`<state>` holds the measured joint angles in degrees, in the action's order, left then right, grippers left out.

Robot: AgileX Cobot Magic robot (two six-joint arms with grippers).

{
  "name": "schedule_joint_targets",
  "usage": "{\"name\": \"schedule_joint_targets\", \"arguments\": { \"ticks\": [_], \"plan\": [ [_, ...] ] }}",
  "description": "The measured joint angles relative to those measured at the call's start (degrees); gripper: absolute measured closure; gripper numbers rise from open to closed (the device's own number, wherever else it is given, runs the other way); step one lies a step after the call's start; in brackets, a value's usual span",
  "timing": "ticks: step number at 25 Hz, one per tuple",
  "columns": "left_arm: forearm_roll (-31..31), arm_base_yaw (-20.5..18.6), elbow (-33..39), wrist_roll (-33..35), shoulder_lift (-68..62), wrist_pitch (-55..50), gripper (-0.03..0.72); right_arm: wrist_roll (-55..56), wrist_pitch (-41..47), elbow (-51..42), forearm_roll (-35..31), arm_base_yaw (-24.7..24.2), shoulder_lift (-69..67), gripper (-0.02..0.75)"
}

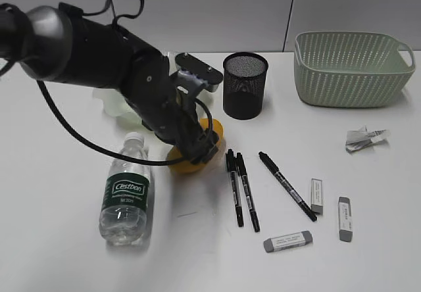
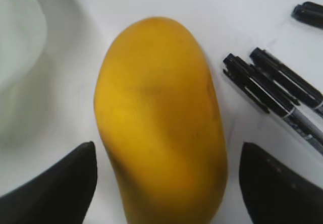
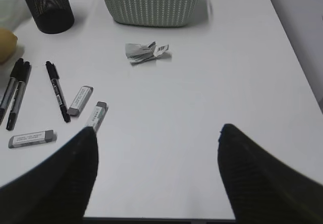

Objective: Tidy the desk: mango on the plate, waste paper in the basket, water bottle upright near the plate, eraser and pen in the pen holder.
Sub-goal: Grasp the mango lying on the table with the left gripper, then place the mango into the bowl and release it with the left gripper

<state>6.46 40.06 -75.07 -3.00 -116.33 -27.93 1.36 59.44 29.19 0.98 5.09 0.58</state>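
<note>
Left jaws wide astride the mango point(image 2: 160, 123), pens point(image 2: 275, 90) just beside; right jaws spread, empty.

mango point(image 1: 191, 164) between water bottle point(image 1: 126, 190) and pens point(image 1: 242, 188).

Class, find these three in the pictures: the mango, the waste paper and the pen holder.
mango point(image 2: 159, 123): left wrist view, middle of its yellow skin.
waste paper point(image 3: 146, 52): right wrist view, centre of the crumpled scrap.
pen holder point(image 1: 245, 88): exterior view, front of its black mesh wall.
</note>
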Motion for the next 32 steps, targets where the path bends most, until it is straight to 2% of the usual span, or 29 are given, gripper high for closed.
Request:
{"name": "schedule_joint_targets", "arguments": {
  "ticks": [3,6,11,14,16,21,23,25,29,32],
  "plan": [
    [0.2,0.0,-0.2,-0.1,-1.9,0.7,0.03,0.0,0.0,0.0,-0.2,0.0,0.0,0.156],
    [0.1,0.0,-0.2,-0.2,-2.3,0.5,0.125,0.0,0.0,0.0,-0.4,0.0,0.0,0.156],
    [0.1,0.0,-0.1,-0.3,2.9,0.4,0.129,0.0,0.0,0.0,-0.5,0.0,0.0,0.156],
    [1.4,-0.4,-0.2,-0.3,9.9,5.5,0.129,0.0,0.0,0.0,-0.5,0.0,0.0,0.156],
    [3.7,-2.2,-0.5,-0.3,12.5,10.3,0.129,0.0,0.0,0.0,-0.6,0.0,0.0,0.156],
    [3.6,-12.8,-0.7,-0.3,7.7,13.3,0.129,0.0,0.0,0.0,-0.6,0.0,0.0,0.156],
    [3.3,-15.5,-0.5,-0.3,4.7,14.0,0.129,0.0,0.0,0.0,-0.6,0.0,0.0,0.156],
    [3.1,-16.5,-0.2,-0.3,2.6,15.1,0.123,0.0,0.0,0.0,-0.6,0.0,0.0,0.156],
    [2.7,-16.5,-0.2,-0.3,1.0,17.7,0.029,0.0,0.0,0.0,-0.6,0.0,0.0,0.156],
    [2.5,-16.5,-0.2,-0.3,1.0,18.3,0.022,0.0,0.0,0.0,-0.6,0.0,0.0,0.156]
  ]
}}
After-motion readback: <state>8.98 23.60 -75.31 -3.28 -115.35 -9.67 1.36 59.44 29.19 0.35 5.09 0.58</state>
